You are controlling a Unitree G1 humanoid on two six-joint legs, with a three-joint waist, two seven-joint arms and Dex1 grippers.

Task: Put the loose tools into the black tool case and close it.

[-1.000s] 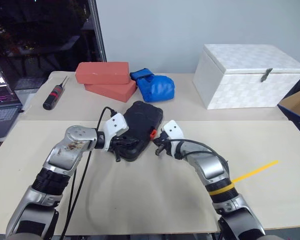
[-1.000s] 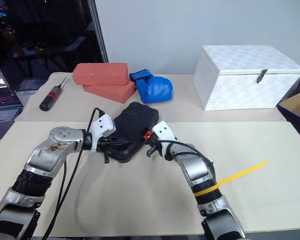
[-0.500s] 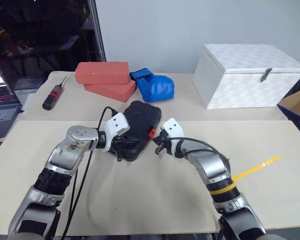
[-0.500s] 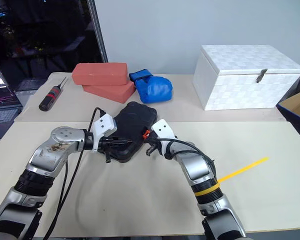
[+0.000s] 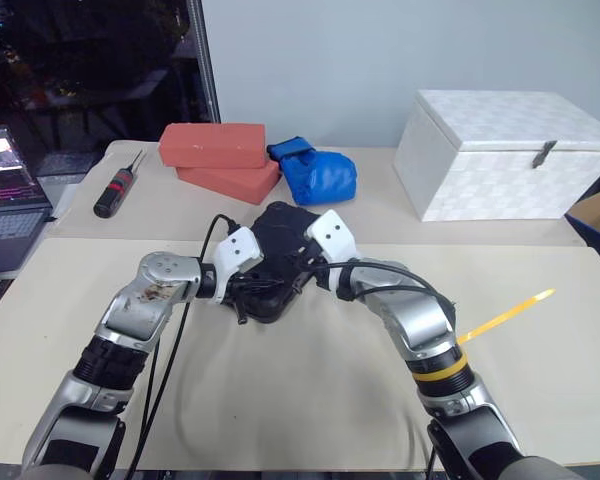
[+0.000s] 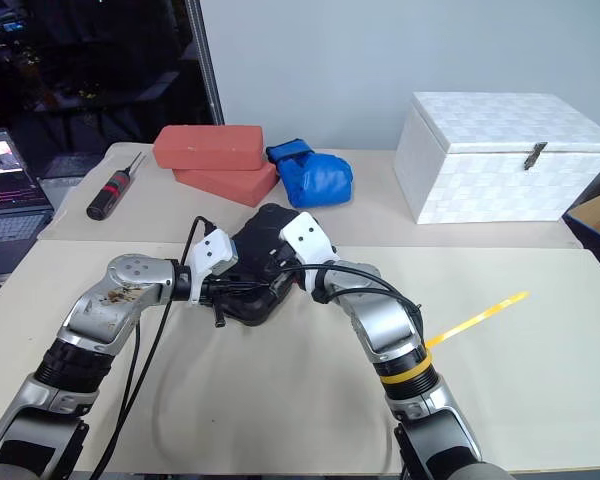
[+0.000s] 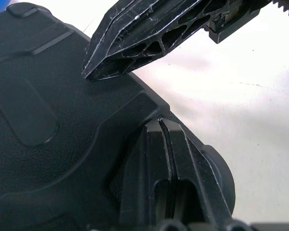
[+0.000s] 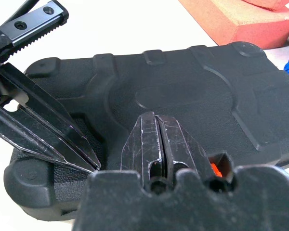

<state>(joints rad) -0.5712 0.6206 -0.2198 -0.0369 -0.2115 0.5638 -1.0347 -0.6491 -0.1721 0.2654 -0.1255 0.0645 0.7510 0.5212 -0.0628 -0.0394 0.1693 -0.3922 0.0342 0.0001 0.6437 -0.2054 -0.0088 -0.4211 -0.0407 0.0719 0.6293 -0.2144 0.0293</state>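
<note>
Black tool case (image 8: 192,91) lies closed.

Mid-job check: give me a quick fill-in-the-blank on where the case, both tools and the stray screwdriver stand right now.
1. The black tool case lies with its lid ____.
2. Both the left tool and the right tool have their fingers ____.
3. Both tool tips are over the ____ of the case.
4. The black screwdriver with a red band lies on the table to the ____ of the red bricks.

Missing words: closed; shut; lid; left
</note>
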